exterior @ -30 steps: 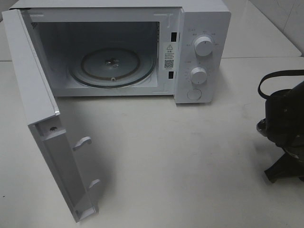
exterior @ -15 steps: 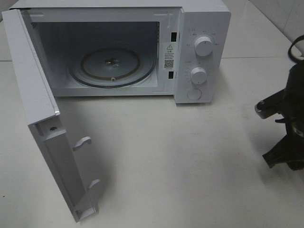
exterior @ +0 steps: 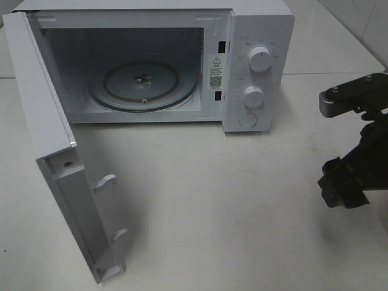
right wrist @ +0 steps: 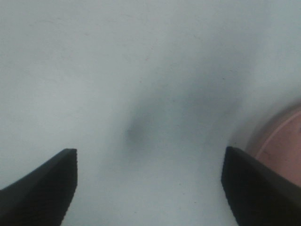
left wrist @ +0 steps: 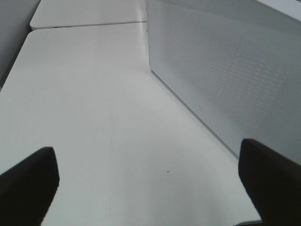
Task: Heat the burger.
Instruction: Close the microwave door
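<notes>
The burger is out of view in every frame. The white microwave [exterior: 257,36] stands at the back of the table with its door [exterior: 54,151] swung wide open and the glass turntable [exterior: 143,85] bare. My right gripper [exterior: 342,188] hovers at the table's right edge, to the right of the microwave. In the right wrist view its fingers are spread wide, so the right gripper [right wrist: 150,188] is open over bare tabletop with nothing between them. My left gripper [left wrist: 150,188] is open too, beside the microwave's perforated side wall [left wrist: 225,70].
The rim of a pink plate [right wrist: 282,141] shows just beyond one right finger. The open door juts toward the table's front left. A white table top [exterior: 230,206] stretches in front of the microwave. Two dials [exterior: 259,59] sit on the control panel.
My right arm has swung further into view from the right edge and turned, and its jaws have spread apart. The microwave and door have not moved.
</notes>
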You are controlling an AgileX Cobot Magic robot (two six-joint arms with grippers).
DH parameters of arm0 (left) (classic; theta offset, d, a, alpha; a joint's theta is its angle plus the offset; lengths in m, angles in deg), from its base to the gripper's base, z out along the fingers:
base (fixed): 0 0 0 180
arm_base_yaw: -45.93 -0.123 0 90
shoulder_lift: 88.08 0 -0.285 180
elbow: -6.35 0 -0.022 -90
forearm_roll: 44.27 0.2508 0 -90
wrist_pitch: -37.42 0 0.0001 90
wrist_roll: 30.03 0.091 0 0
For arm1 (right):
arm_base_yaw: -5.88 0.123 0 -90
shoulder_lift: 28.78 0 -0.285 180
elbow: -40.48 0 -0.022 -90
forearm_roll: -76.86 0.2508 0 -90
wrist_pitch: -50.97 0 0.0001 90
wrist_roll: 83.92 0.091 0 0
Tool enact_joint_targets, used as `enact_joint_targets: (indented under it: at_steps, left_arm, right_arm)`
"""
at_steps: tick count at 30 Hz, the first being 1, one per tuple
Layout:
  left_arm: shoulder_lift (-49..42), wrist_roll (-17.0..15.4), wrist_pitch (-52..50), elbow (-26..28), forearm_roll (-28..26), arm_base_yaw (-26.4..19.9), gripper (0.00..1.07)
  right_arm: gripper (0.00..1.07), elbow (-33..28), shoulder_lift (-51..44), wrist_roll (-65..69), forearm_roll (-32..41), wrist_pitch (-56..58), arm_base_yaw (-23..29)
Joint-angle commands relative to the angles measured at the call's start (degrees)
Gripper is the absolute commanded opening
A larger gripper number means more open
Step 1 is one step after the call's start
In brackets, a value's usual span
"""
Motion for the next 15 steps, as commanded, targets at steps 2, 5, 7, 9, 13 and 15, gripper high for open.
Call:
enact_joint_targets:
  at_steps: [2,5,7,9,13,15]
  left_arm:
    - [-1.2,-0.2,-0.6,-0.1,-0.1,-0.2,0.98]
    - [-1.2,-0.2,-0.6,-0.1,-0.1,-0.2,0.98]
    - [-1.2,-0.2,-0.6,-0.1,-0.1,-0.2,0.98]
    - [-1.2,-0.2,-0.6,-0.1,-0.1,-0.2,0.98]
    - [-1.2,-0.2,-0.6,-0.1,-0.1,-0.2,0.98]
    - [-1.2,-0.2,-0.6,-0.1,-0.1,-0.2,0.98]
  right_arm:
    - [0.81,-0.1,-5.4,-4.0,6.1,1.2,-0.1]
    - [0.81,-0.1,-8.8,-4.9,8.4,2.7,-0.1]
    - [0.8,-0.1,-11.5,-5.3,9.2,4.0,-0.1]
    - [0.79,-0.1,-15.6,-5.3,9.3,6.2,-0.1]
    - [0.79,-0.1,-19.2,-5.3,9.3,8.9,-0.1]
    - [0.78,-0.1,-22.0,-5.3,9.3,11.1,-0.1]
